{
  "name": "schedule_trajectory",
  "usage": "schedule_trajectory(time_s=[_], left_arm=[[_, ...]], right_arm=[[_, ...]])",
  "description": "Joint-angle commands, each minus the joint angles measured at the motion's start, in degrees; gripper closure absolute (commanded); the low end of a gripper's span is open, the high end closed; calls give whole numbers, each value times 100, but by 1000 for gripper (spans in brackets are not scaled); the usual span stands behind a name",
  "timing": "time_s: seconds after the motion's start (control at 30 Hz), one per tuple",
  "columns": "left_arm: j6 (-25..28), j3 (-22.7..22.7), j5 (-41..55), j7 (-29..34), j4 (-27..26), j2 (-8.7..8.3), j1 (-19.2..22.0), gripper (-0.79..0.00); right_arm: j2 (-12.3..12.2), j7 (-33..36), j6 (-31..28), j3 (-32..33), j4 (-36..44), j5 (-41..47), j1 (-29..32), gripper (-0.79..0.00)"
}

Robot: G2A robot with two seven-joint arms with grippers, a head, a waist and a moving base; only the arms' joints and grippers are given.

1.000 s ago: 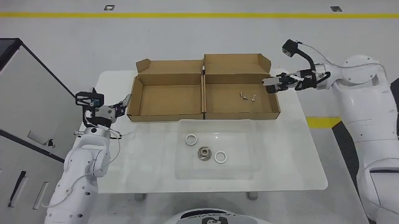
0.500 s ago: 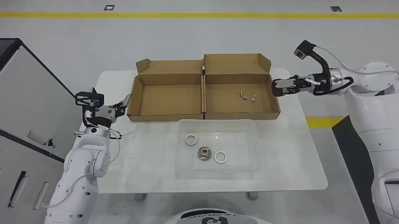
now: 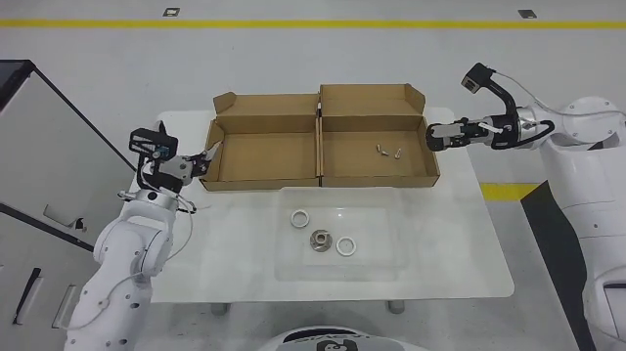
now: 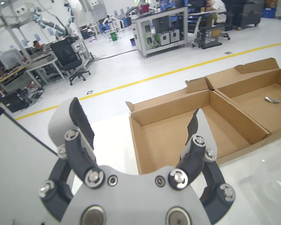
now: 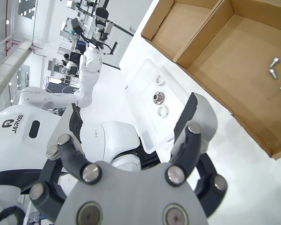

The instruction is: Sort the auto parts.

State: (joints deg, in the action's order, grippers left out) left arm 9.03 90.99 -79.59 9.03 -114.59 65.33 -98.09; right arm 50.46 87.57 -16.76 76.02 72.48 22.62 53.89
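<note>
Parts to sort: metal hub [image 3: 319, 241] sits in the clear tray [image 3: 386, 253], between left ring [image 3: 300, 219] and right ring [image 3: 346, 247], all three close together but apart, in the tray's left-middle. Three bolts [image 3: 388, 151] lie loose on the floor of the right box [image 3: 357, 165], clustered toward its right half. Left box [image 3: 264, 155] sits side by side with the right box, walls touching, both open, just behind the tray on the table [image 3: 460, 243]. Left claw [image 3: 207, 152] hangs at the left box's outer left wall, near its front corner, fingers spread wide, nothing held. In its wrist view the left claw [image 4: 135, 108] faces across the left box [image 4: 178, 127], with the bolts [image 4: 271, 99] well beyond it. Hub and rings are well apart from it, off to its right and nearer the robot. Right claw [image 3: 430, 136] hangs just outside the right box's right wall, also spread wide and holding nothing. The bolts are near it, on the other side of that wall. Its wrist view has the right claw [image 5: 133, 103] looking past the box corner, with the hub [image 5: 157, 97] and both rings visible between its fingers, but farther off in the tray.
</note>
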Motion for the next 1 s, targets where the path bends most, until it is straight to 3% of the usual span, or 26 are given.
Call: schedule_trajectory(time_s=[0.0, 0.2, 0.47, 0.73, 0.97], left_arm=[[346, -109, 86, 421, -292, -9, 104, -785], [1210, -578, 439, 1887, -693, -31, 582, -785], [1444, -1591, 1213, 4354, -887, 16, 1626, -785], [1493, -2781, 1876, 5960, -772, 124, 2761, -785], [1460, -3854, 2315, 6643, -230, 290, 3644, -785]], right_arm=[[0, 0, 0, 0, 0, 0, 0, -785], [0, 0, 0, 0, 0, 0, 0, -785], [0, 0, 0, 0, 0, 0, 0, -785], [0, 0, 0, 0, 0, 0, 0, -785], [0, 0, 0, 0, 0, 0, 0, -785]])
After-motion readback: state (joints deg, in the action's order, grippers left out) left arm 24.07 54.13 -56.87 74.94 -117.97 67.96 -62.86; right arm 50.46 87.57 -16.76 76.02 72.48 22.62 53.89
